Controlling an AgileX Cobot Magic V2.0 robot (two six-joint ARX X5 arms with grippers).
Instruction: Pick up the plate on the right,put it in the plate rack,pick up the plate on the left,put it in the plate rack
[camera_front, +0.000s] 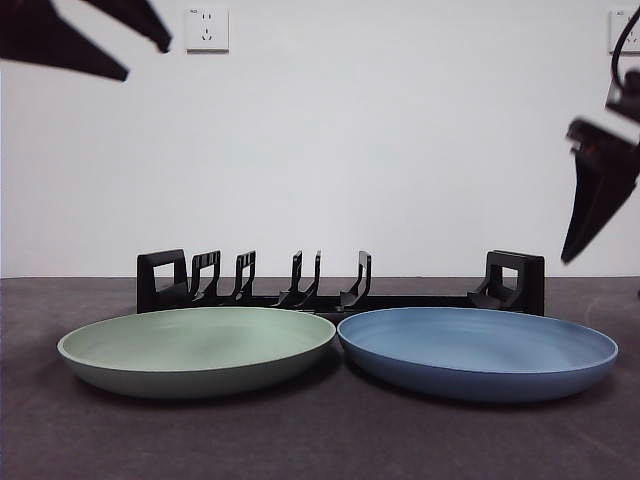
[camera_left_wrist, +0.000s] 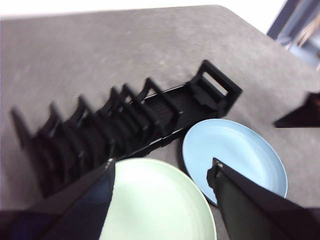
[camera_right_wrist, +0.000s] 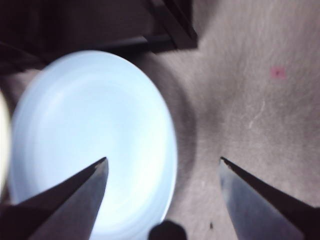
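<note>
From the front, the blue plate lies flat on the dark counter at the right, its rim just beside or touching that of the green plate at the left; the plate rack stands directly behind both, its long axis running side to side across the view and its prongs upright. Both plates look like matte, rigid, light plastic or melamine: stiff enough to lift by one edge, yet smooth and shallow, so likely to slip unless the rim is pinched squarely. The right gripper hangs low at the right edge, close to the blue plate. In the left wrist view, the left gripper is spread wide and empty above the green plate, with the blue plate next to it and the plate rack stretching lengthwise behind them, a looped handle at the far end. In the right wrist view, the right gripper is also spread and holds nothing, hovering over the outer edge of the blue plate; that free rim, on the side away from the green plate, seems the sensible place to grip. A round plate has no long axis of its own, so it would have to be tipped on edge, crosswise to the rack, to drop between prongs.
</note>
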